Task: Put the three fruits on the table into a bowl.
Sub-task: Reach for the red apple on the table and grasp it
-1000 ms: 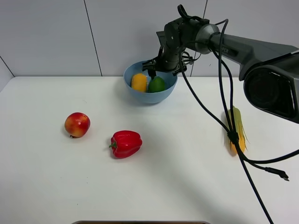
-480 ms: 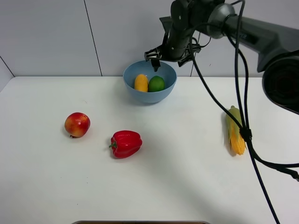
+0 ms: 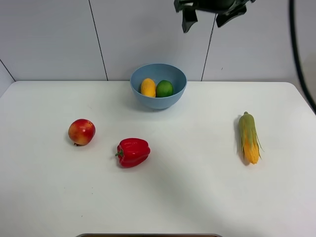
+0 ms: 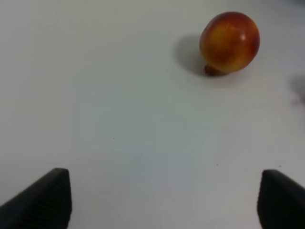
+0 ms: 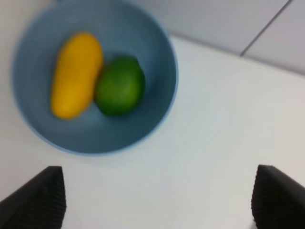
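1. The right gripper (image 3: 206, 14) has lifted clear of the bowl (image 3: 158, 101) to the top edge of the high view. Its jaws stand apart with nothing between them.
2. The table (image 3: 187, 197) carries one fruit not yet bowled.
3. The bowl sits at the back, near the middle, and holds two fruits that touch.
4. The left gripper (image 4: 162, 205) shows only in its wrist view. Its fingers are spread and empty over bare table.
5. The corn (image 3: 249, 143) lies on the right and the pepper (image 3: 132, 152) left of centre. Neither is a fruit, so both likely stay.
6. The mango (image 3: 147, 87) is in the bowl's left half.
7. The apple (image 3: 81, 131) rests on the table's left side, well apart from the bowl. It lies ahead of the left gripper and off to one side. The left arm looks nearer. The apple is round, so no long axis governs the approach.
8. The lime (image 3: 164, 88) sits against the mango's right.
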Tool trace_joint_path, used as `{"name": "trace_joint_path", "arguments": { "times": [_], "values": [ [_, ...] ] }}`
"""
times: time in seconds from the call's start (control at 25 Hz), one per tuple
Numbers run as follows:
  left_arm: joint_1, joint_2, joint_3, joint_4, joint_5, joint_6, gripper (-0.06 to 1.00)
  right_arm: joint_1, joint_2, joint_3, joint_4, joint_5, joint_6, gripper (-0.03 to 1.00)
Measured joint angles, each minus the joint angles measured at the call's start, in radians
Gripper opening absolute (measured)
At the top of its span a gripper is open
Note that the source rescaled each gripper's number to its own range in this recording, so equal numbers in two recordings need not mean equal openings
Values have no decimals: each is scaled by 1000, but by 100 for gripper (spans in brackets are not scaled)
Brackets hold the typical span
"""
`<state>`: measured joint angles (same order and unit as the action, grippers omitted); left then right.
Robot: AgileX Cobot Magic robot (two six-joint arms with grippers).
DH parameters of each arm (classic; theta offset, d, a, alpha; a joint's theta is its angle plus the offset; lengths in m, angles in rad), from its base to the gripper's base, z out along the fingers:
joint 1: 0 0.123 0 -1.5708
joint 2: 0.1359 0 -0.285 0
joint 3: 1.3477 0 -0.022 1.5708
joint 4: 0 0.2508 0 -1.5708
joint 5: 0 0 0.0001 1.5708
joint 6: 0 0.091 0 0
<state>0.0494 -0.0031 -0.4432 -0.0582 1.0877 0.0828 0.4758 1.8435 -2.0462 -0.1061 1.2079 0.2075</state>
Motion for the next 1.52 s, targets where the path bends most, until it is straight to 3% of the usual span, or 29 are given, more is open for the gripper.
{"name": "trace_joint_path", "arguments": {
  "times": [0.32,0.8,0.88,1.2,1.52],
  "values": [
    [0,0,0,0,0,0,16,1,-284,46,68,1,-27,50],
    [0,0,0,0,0,0,16,-3,-862,689,46,10,-40,50],
    [0,0,0,0,0,0,16,-44,-959,782,40,11,-41,50],
    [0,0,0,0,0,0,16,-368,-1370,1170,14,-29,-77,50],
    [0,0,0,0,0,0,16,-510,-1720,1443,26,-112,-112,50]
  ]
}}
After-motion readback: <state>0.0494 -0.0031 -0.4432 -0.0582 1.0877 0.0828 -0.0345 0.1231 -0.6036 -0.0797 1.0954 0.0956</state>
